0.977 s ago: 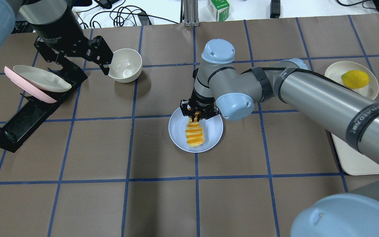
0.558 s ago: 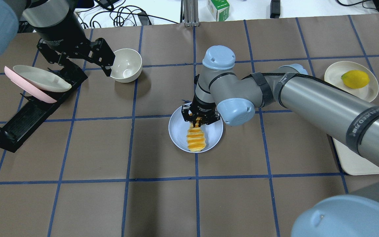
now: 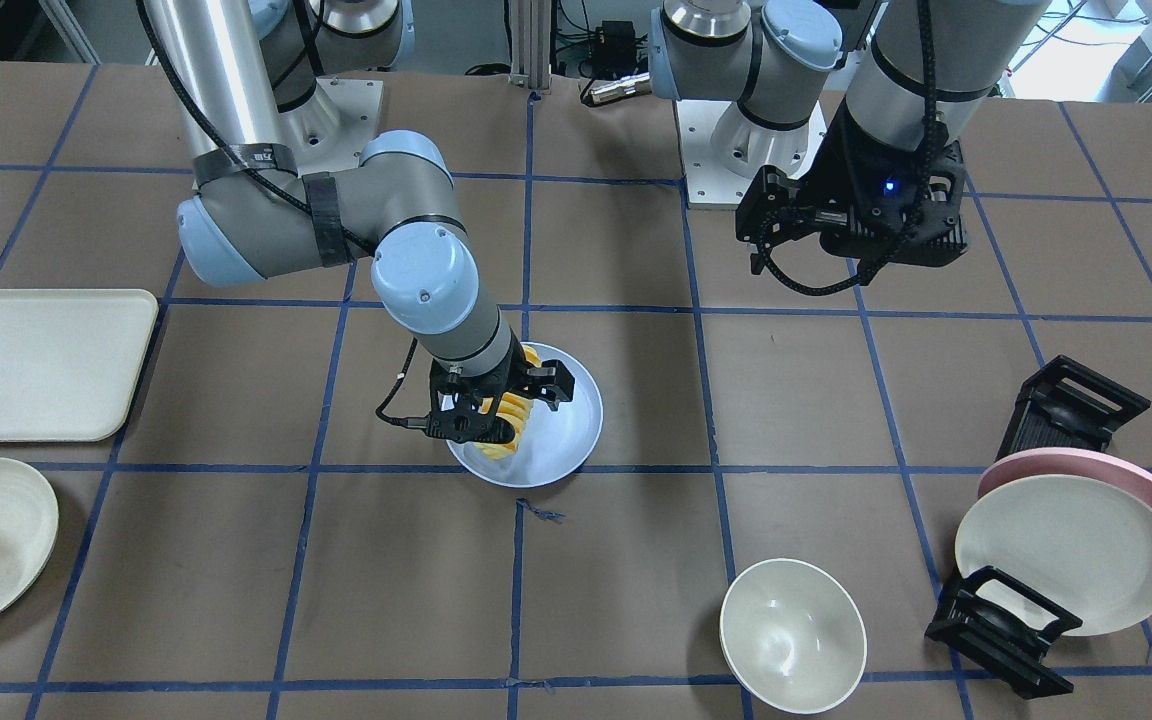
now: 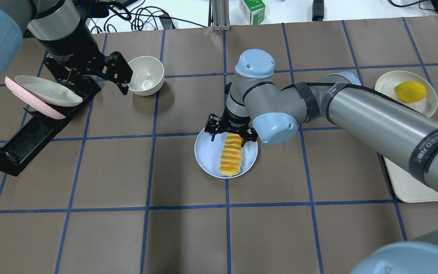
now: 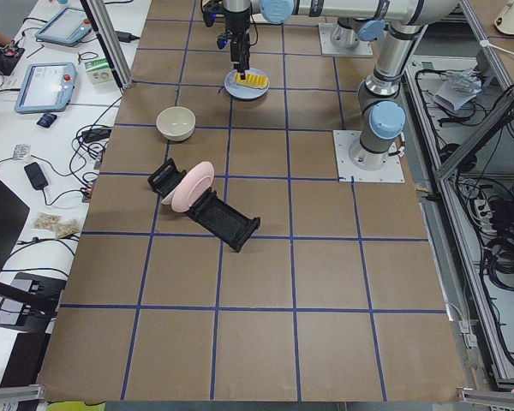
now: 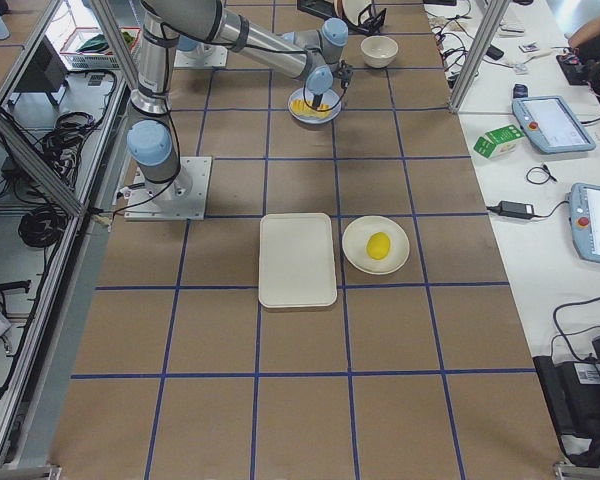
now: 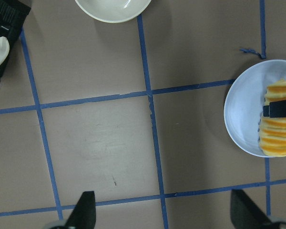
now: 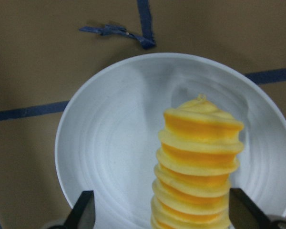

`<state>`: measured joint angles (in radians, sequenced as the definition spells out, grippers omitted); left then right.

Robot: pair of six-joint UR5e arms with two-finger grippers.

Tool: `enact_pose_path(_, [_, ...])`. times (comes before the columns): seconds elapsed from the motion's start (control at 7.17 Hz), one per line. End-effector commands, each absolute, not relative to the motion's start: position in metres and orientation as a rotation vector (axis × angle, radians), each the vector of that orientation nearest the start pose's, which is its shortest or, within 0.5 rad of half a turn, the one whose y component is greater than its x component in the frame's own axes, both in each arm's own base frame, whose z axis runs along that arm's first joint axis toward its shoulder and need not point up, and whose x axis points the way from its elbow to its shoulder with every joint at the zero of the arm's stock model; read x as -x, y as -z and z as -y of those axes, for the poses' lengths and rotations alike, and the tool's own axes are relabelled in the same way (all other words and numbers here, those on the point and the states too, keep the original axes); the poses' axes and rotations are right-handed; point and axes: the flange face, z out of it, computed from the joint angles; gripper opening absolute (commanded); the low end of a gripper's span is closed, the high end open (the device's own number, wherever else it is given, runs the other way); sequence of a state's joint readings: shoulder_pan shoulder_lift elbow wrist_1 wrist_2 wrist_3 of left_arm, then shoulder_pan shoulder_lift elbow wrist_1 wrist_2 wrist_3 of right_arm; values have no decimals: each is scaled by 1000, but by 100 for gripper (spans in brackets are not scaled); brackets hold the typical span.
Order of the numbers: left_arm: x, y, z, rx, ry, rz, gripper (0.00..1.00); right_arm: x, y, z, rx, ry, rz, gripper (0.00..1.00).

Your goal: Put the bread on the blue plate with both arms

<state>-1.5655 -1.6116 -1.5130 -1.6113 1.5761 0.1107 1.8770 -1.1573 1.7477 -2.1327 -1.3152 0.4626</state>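
The bread [image 4: 231, 154] lies flat in the blue plate [image 4: 207, 152], lengthwise and off-centre towards the robot's right half of the dish. The right gripper [image 4: 229, 140] hangs directly over the loaf's far end with its jaws spread wide, so that end sits between the two fingertips [image 8: 86, 212], closer to one than the other and gripped by neither. The left gripper [image 7: 164, 212] is well apart from the plate, high above the bare table, with its jaws likewise wide apart and holding nothing.
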Motion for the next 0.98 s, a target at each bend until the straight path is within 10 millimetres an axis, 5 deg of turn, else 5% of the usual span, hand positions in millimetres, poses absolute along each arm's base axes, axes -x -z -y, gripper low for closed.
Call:
enact_pose_path(0.0, [129, -492, 508, -161, -37, -3131, 100, -326, -284, 536, -287, -135, -2895, 100])
enact_pose_path(0.14, [129, -492, 508, -156, -37, -3131, 100, -309, -344, 547, -309, -108, -2890, 100])
enact_pose_path(0.42, [133, -491, 508, -159, -37, -3131, 100, -244, -418, 573, -346, -115, -3016, 100])
enact_pose_path(0.84, [132, -491, 509, -156, -37, -3129, 100, -168, -481, 534, -178, -198, -3171, 100])
